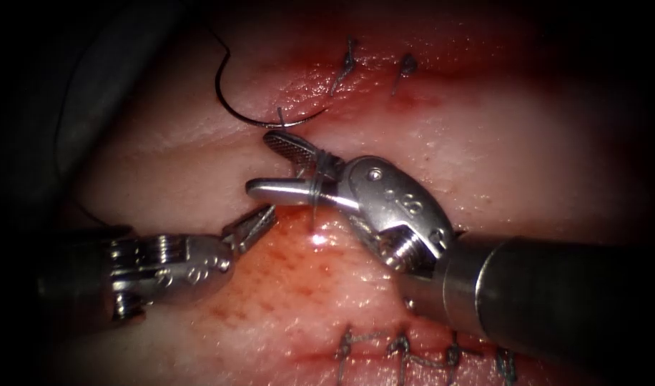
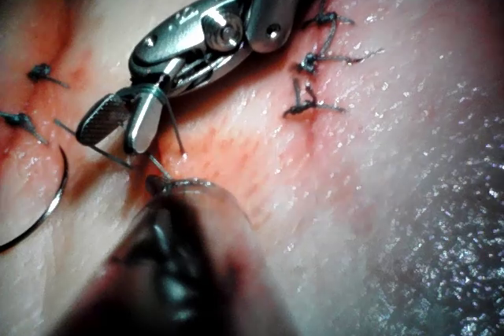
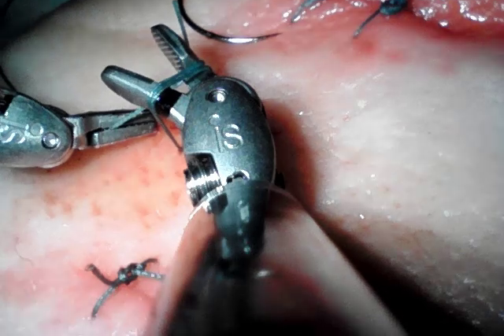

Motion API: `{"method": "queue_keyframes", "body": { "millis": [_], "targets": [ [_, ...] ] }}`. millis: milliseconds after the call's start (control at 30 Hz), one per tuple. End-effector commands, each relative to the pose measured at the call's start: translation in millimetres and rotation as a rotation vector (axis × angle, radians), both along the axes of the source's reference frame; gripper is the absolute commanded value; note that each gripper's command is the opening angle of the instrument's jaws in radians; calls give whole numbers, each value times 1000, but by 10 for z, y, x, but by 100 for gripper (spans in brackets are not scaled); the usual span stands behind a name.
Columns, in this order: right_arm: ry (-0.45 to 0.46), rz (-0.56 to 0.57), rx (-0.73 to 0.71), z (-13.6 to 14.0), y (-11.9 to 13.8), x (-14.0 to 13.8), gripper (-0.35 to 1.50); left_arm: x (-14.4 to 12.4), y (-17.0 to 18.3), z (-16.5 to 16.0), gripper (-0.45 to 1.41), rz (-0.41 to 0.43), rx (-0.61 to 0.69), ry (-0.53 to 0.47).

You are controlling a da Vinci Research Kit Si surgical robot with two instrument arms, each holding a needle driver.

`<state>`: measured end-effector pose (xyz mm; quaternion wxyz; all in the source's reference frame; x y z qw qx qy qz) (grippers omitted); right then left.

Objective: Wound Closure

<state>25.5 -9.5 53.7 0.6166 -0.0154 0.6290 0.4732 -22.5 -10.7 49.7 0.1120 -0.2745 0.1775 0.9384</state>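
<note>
Glistening pink tissue [image 1: 528, 143] lies under both tools, with the needle free above them.

We see the right tool [image 1: 281, 166] with jaws spread wide, holding nothing, dark thread [image 1: 314, 187] wrapped around them near the hinge; the left tool [image 1: 259, 220] pinches thread just below. We judge even tension matters here. The thin curved steel needle [image 1: 259, 118] rests on the tissue beyond the ridged upper jaw.

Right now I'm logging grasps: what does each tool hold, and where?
Left tool: thread near its jaw tips. Right tool: jaws open, thread wrapped around them. Needle lies free on the tissue.
</note>
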Motion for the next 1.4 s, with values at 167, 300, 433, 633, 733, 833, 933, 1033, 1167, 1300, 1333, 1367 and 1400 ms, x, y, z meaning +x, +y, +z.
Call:
{"method": "queue_keyframes", "body": {
  "millis": [167, 300, 433, 633, 733, 833, 933, 1033, 1167, 1300, 1333, 1367, 1400],
  "targets": [
    [-63, 32, 11, 8, 1, -4, 71, -12, 0, 0, -45, -5, 7, 6],
    [-115, 44, 18, 15, 4, -8, 83, -18, 1, -3, -45, -14, 7, 9],
    [-128, 66, 67, 21, 7, -8, 74, -23, 4, -3, -45, -15, 5, 17],
    [-138, 97, 128, 28, 16, -6, 69, -25, 9, 1, -45, -17, 0, 18],
    [-136, 92, 149, 33, 19, -1, 74, -24, 11, 4, -45, -17, 0, 18],
    [-132, 84, 174, 37, 21, 6, 71, -22, 14, 6, -45, -16, 1, 17],
    [-130, 73, 196, 38, 22, 12, 59, -21, 17, 7, -45, -16, 3, 16],
    [-127, 60, 209, 38, 19, 14, -35, -21, 17, 7, -45, -16, 3, 16],
    [-144, 108, 291, 37, 11, 11, -35, -18, 17, 7, -45, -14, 3, 15],
    [-127, 127, 330, 32, 5, 11, -35, -11, 18, 6, -45, -7, 6, 9],
    [-119, 123, 334, 30, 4, 12, -35, -9, 18, 6, -45, -7, 6, 10],
    [-115, 117, 333, 28, 1, 13, -35, -6, 20, 5, -45, -6, 8, 11],
    [-112, 112, 332, 25, -2, 14, -35, -4, 21, 5, -45, -6, 10, 12]
  ]
}}
